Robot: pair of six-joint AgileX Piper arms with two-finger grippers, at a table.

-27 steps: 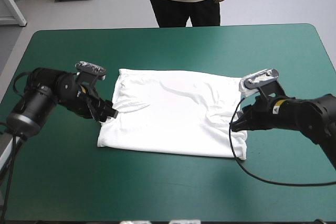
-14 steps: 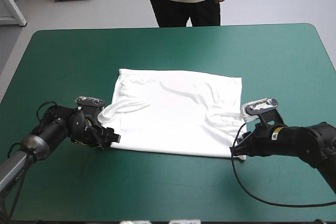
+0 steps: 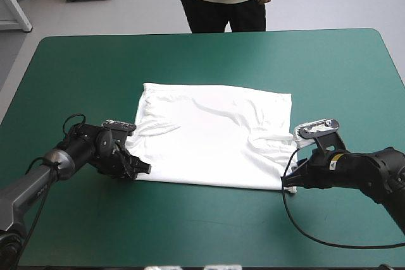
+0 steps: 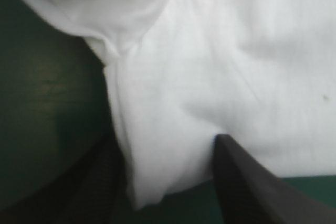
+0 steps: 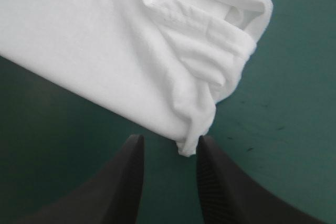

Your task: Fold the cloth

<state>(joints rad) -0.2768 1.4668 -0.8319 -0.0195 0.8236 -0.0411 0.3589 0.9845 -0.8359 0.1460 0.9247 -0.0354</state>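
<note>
At the middle of the teal-green table, the T-shirt lies spread flat as a white, roughly rectangular sheet, its long sides running from left to right. Shallow wrinkles cross its surface. A sleeve is folded in over the left part, and bunched folds gather near the right edge.

At the near left corner of the shirt, the left end effector sits low on the table. Its black fingers are set wide apart, and the corner of cloth lies loose between them.

At the near right corner, the right end effector is higher above the table. A narrow gap of bare cover shows between its fingers. The layered, hemmed corner ends just at one fingertip and is not pinched between the two.
</note>
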